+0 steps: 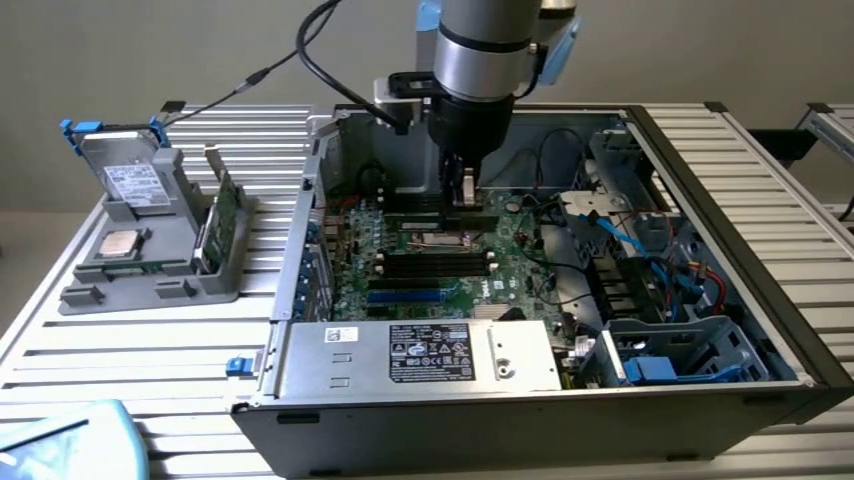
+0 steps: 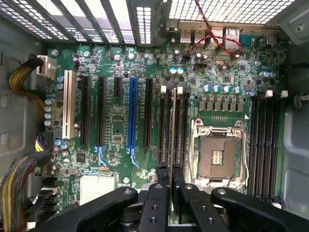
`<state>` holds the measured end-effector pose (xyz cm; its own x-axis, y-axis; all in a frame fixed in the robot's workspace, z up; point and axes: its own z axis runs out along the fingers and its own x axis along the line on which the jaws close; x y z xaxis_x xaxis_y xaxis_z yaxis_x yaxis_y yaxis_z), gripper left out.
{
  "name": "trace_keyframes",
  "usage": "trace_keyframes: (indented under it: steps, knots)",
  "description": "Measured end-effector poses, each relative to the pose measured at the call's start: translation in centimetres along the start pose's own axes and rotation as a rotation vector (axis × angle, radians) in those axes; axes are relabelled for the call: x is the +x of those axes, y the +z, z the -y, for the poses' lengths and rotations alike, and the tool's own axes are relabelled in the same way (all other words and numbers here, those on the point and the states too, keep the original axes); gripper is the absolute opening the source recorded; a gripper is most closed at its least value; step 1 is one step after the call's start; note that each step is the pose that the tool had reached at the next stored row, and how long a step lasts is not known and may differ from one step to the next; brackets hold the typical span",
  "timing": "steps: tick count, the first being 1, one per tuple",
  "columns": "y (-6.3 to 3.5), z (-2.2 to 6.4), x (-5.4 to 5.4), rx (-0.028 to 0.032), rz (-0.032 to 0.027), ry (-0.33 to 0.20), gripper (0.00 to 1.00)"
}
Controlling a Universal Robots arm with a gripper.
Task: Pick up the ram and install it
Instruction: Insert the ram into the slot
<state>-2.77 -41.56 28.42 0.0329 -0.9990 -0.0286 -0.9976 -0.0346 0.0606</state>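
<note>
A plain, pale beige wall [image 1: 160, 50] runs across the back, evenly lit by soft, diffuse light. In front of it stands a surface [image 1: 147, 350] of ribbed silver aluminium slats, their grooves running across the exterior view. At the exterior view's right edge, a second slatted surface [image 1: 838, 120] stands near the first, apart from it.

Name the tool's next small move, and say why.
Probably a slow, straight push down. The tool is shut on the ram, which the wrist view shows edge-on, running along the memory slots beside the open processor socket. I cannot tell whether it is seated yet.
</note>
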Motion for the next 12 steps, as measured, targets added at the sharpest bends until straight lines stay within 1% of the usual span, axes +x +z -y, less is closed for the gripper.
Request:
trace_keyframes:
  steps: [12]
  knots:
    - [2.18,0.07,0.1,0.0,0.0001,-0.001,0.14]
